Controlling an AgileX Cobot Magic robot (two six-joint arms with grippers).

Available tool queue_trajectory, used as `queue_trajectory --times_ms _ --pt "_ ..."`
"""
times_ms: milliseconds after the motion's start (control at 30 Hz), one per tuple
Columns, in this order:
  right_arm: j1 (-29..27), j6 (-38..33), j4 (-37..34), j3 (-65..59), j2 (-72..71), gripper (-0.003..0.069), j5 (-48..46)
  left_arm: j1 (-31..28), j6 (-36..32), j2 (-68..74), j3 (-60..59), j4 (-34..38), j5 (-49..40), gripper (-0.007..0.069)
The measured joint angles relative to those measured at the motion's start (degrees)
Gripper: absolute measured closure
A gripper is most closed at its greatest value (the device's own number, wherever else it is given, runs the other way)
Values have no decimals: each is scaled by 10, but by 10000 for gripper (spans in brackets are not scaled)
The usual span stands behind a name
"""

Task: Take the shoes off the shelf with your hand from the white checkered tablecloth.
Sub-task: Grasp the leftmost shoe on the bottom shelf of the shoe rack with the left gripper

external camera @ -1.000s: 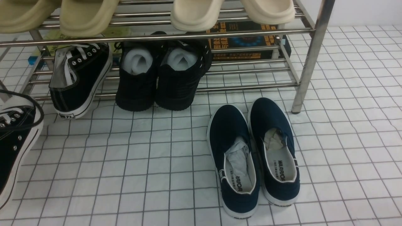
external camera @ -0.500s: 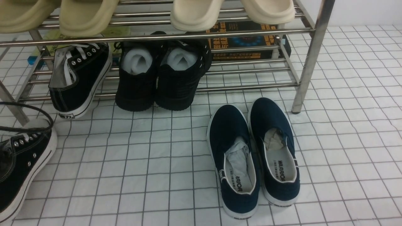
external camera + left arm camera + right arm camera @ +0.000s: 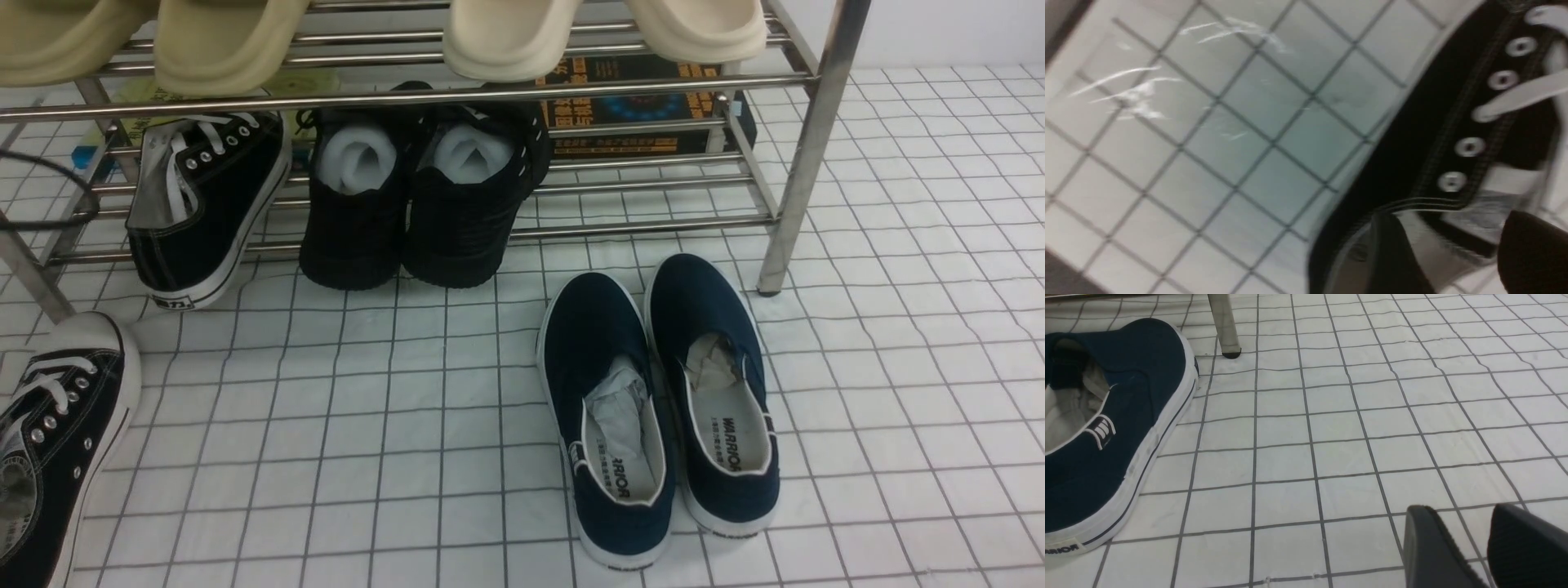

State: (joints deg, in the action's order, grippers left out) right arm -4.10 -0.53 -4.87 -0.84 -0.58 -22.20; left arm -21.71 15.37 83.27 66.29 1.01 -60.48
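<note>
The left tool (image 3: 1447, 241)'s fingers stand apart over a black canvas sneaker (image 3: 69, 441) on the checkered tablecloth (image 3: 367, 457). The right tool (image 3: 1468, 539)'s fingers are spread too.

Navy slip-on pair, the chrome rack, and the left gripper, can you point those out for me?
Navy slip-ons (image 3: 592, 327): front view, toe of the left one.
Chrome rack (image 3: 804, 155): front view, its right front leg.
Left gripper (image 3: 1447, 249): left wrist view, between its fingertips.
</note>
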Motion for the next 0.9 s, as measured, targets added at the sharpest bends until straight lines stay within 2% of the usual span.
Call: queue_trajectory --times_ms 33,67,133,200,300,533,900 --pt "0 0 0 0 0 420 0 5 -29 0 6 61 19 237" --pt "0 0 0 0 0 420 0 7 -32 0 7 67 23 237" --pt "0 0 0 0 0 420 0 28 -58 6 10 129 63 235" --pt "0 0 0 0 0 420 0 47 -62 14 12 150 100 235" --pt "0 0 0 0 0 420 0 77 -53 36 13 163 185 234" --pt "0 0 0 0 0 420 0 120 -42 83 13 180 306 216" --pt "0 0 0 0 0 420 0 133 -41 143 13 194 358 214"
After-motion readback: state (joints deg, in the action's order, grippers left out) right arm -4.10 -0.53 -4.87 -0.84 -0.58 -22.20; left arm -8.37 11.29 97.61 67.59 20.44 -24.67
